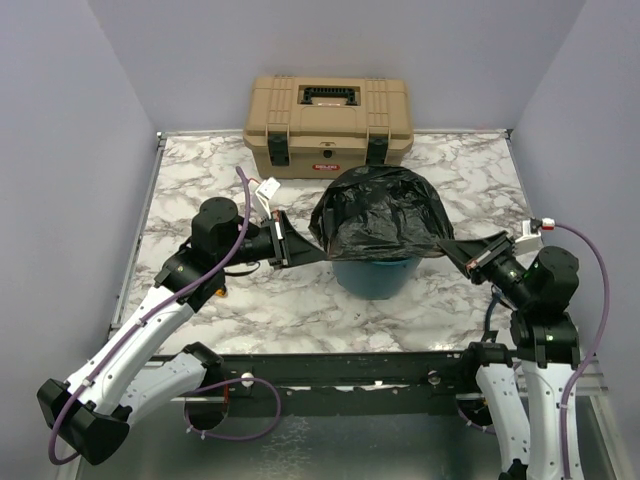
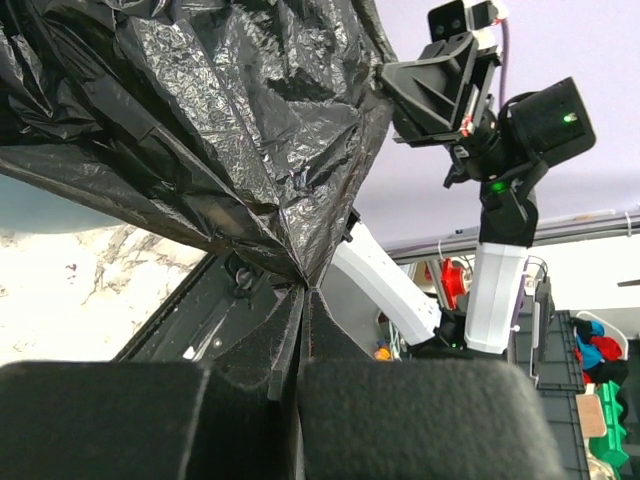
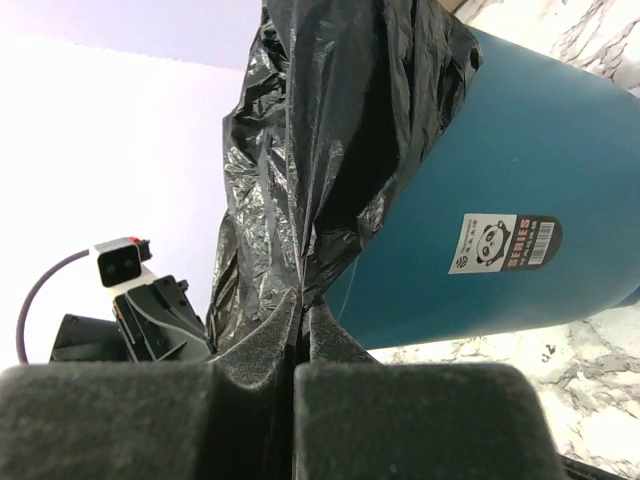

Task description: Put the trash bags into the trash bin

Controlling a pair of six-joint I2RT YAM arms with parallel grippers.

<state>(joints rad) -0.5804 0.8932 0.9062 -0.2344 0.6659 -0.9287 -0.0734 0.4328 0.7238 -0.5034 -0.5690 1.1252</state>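
Note:
A glossy black trash bag (image 1: 381, 210) is draped over the top of the round teal trash bin (image 1: 372, 277) in the middle of the table. My left gripper (image 1: 312, 252) is shut on the bag's left edge, the film pinched at its fingertips (image 2: 306, 290). On the other side, my right gripper (image 1: 447, 246) is shut on the bag's right edge (image 3: 303, 295), close beside the trash bin's wall (image 3: 520, 190). The trash bag (image 2: 200, 120) is stretched between the two grippers and hides the bin's rim and opening.
A tan toolbox (image 1: 328, 125) with black latches stands right behind the bin at the table's back edge. Grey walls close in the marble table (image 1: 200, 190) on three sides. The bin carries a white panda label (image 3: 503, 244).

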